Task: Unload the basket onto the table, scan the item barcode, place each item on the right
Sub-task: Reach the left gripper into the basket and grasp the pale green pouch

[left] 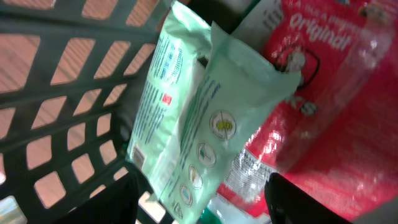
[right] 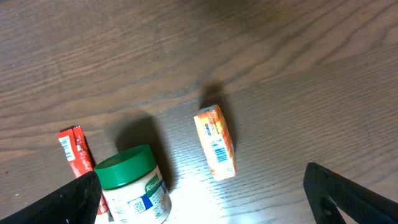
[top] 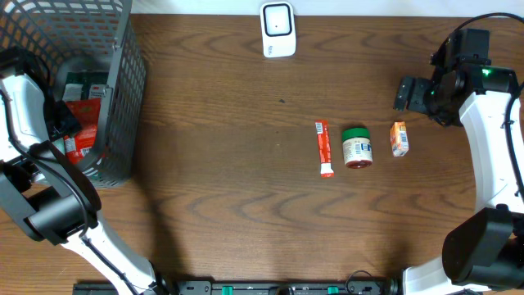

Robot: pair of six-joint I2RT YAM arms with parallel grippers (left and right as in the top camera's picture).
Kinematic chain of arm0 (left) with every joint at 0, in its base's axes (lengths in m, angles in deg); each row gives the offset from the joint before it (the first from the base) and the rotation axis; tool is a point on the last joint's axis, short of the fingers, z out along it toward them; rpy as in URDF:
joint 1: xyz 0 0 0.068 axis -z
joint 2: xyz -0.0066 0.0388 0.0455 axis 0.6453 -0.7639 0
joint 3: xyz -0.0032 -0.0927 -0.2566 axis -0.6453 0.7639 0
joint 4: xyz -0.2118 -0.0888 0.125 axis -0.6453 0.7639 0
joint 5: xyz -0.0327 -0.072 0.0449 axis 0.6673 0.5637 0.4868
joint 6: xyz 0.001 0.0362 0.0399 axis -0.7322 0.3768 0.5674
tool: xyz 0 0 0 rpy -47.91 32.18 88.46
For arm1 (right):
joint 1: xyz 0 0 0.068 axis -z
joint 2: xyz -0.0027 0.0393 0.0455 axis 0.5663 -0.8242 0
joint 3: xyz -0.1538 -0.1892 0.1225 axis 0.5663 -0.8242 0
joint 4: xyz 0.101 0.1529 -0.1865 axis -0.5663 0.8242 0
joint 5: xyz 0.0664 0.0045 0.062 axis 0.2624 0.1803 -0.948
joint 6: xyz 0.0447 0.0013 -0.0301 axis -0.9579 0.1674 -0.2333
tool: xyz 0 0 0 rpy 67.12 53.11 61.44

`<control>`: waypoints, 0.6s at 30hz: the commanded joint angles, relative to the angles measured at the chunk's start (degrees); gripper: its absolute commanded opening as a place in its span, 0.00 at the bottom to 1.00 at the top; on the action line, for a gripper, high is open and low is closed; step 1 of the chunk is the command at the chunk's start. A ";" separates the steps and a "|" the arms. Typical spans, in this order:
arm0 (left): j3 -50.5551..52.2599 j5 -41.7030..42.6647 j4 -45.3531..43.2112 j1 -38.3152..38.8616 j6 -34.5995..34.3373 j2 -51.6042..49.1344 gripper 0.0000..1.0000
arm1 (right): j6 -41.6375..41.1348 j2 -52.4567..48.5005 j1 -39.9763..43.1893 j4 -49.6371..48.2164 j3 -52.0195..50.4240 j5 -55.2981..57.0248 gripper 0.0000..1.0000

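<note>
Two risks. Left gripper (left: 202,193) is down in the basket (top: 123,82), jaws apart either side of the pale green pouch (left: 199,112), with no pinch that I can see. The pouch looks floppy, so closing on an edge could let it slip out or drag up the red bag (left: 336,93) behind it. The basket mesh could snag it on the lift. Right gripper (right: 211,205) hangs wide open and empty over the orange box (right: 216,142). Scanner (top: 277,29) sits well apart, so the barcode might arrive facing away.

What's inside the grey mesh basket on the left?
A pale green pouch and a red bag printed Original sit in the basket, the pouch in front. A dark green pack shows behind the red bag; whatever lies beneath them is covered.
</note>
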 commanded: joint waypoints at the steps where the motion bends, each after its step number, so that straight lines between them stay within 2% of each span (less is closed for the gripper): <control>1: 3.10 -0.39 -1.62 -0.90 0.94 -0.85 0.65 | 0.39 0.90 0.26 0.07 1.07 -0.07 0.99; 6: 7.96 -0.37 -5.49 -2.95 0.85 -0.85 0.59 | 0.39 0.90 0.26 0.07 1.07 -0.07 0.99; 9: 8.28 -0.35 -6.19 -3.56 0.46 -0.85 0.50 | 0.42 0.90 0.26 0.07 1.07 -0.07 0.99; 10: 8.28 -0.35 -6.32 -3.56 0.46 -0.85 0.44 | 0.42 0.90 0.26 0.07 1.07 -0.07 0.99; 11: 8.28 -0.35 -6.29 -3.54 0.44 -0.83 0.20 | 0.39 0.90 0.26 0.07 1.07 -0.07 0.99; 12: 8.28 -0.33 -6.29 -3.54 0.44 -0.83 0.08 | 0.39 0.90 0.26 0.07 1.07 -0.07 0.99; 18: 5.79 -0.26 -5.55 -3.50 -0.70 2.82 0.07 | 0.39 0.90 0.26 0.07 1.07 -0.07 0.99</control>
